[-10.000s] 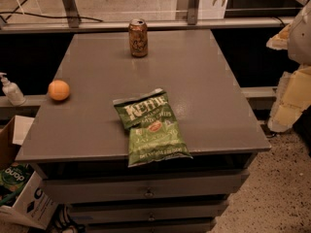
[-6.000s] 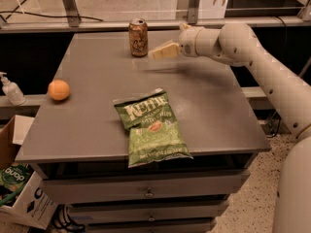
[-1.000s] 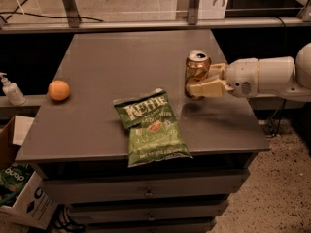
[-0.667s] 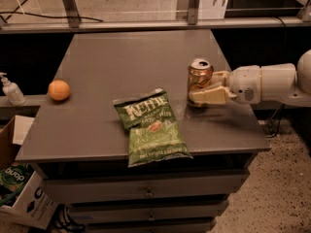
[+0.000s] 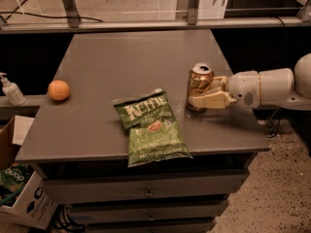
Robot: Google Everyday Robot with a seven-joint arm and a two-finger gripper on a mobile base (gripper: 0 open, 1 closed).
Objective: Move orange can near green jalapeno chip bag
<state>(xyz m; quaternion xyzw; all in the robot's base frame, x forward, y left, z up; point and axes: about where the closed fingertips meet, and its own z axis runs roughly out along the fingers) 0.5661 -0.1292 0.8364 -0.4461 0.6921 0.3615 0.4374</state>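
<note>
Orange can [image 5: 199,81] has come from the desk's [image 5: 121,57] far edge and now stands upright just right of the green jalapeno chip bag [image 5: 148,127], apparently set down. Placement looks nearly done. Pincer [image 5: 203,92] narrow, still clasping the can's lower half; release not yet made.

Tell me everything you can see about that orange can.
The orange can is a small, shiny orange-brown metal drink can with a silvery top. It stands upright on the grey table, toward its right edge, just right of the green chip bag without touching it. The robot's hand reaches in from the right and is closed on the can, one pale finger across its lower front, the other behind it.
</note>
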